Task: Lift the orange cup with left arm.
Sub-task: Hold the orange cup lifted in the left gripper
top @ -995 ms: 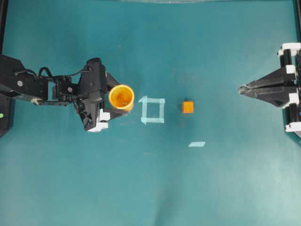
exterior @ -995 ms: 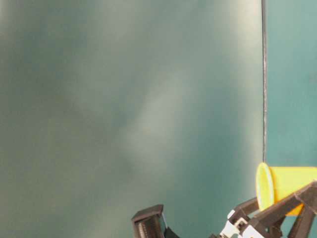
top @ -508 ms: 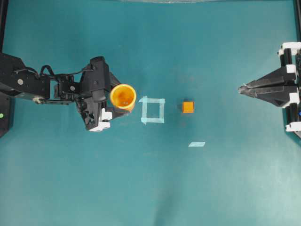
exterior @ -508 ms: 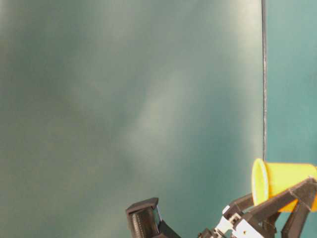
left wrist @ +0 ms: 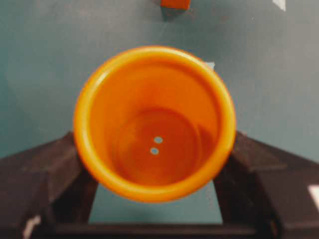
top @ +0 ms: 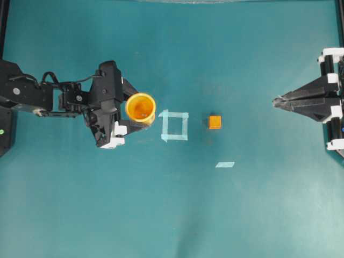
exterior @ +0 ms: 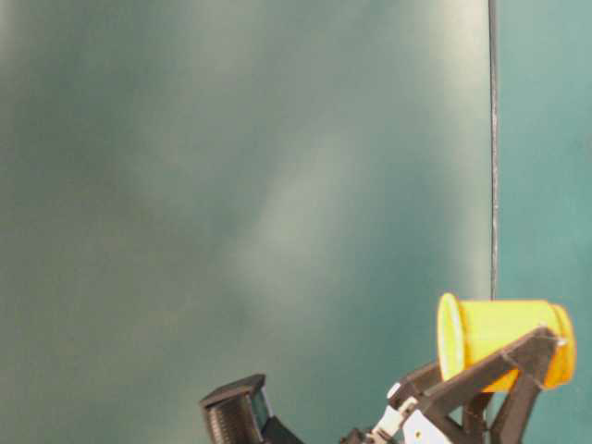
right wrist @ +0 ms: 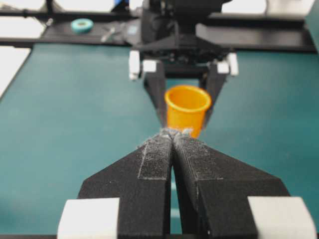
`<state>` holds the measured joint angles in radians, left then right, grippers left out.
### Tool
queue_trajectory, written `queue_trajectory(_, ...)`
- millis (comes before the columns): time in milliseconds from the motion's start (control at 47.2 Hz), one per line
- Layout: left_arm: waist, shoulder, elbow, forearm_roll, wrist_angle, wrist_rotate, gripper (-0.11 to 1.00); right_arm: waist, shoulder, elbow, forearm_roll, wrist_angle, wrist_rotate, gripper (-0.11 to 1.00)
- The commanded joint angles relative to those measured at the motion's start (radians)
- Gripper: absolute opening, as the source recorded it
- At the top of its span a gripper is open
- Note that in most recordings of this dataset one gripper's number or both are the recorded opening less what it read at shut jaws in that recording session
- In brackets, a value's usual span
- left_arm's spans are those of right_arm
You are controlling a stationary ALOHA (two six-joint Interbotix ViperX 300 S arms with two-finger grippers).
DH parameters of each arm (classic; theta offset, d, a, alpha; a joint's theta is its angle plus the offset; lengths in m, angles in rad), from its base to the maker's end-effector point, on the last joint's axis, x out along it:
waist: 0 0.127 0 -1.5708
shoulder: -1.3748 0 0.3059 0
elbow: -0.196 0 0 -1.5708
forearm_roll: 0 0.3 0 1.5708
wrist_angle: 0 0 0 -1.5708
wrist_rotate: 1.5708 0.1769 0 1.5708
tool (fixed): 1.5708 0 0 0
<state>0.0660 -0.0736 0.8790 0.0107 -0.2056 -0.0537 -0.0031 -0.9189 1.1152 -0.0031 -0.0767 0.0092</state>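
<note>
Left gripper (top: 130,114): two black wedge fingers clamped the orange cup (top: 140,106) by its sides.
Orange cup: smooth round plastic, paler rim, raised off the teal table (top: 161,204).
Right gripper (top: 275,101): pointed tips pressed together, holding nothing.
Cube (top: 214,122): small, orange, square, beyond the tape square (top: 174,126).

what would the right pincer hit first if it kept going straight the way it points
Probably the orange cup held in the left pincer, which sits dead ahead of the shut right pincer in its wrist view. Overhead, the small orange cube lies nearer, but low on the table, so the pincer might pass above it.
</note>
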Motion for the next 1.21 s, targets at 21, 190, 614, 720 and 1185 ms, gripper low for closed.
queue_trajectory(21,0.000,-0.037,-0.014,0.002,0.012,0.002,0.63,-0.002,0.006,-0.031,0.000,-0.005,0.002,0.00)
queue_trajectory(190,0.000,-0.054,-0.015,0.003,0.044,0.002,0.63,-0.002,0.006,-0.034,0.000,-0.003,0.000,0.00)
queue_trajectory(614,0.000,-0.112,-0.009,0.003,0.084,0.000,0.63,-0.002,0.006,-0.034,0.000,-0.003,0.000,0.00)
queue_trajectory(720,-0.003,-0.114,-0.009,0.003,0.091,0.000,0.63,-0.002,0.006,-0.034,0.000,-0.003,0.000,0.00)
queue_trajectory(1185,-0.005,-0.114,-0.009,0.003,0.098,-0.002,0.63,-0.002,0.006,-0.034,0.000,-0.003,0.000,0.00)
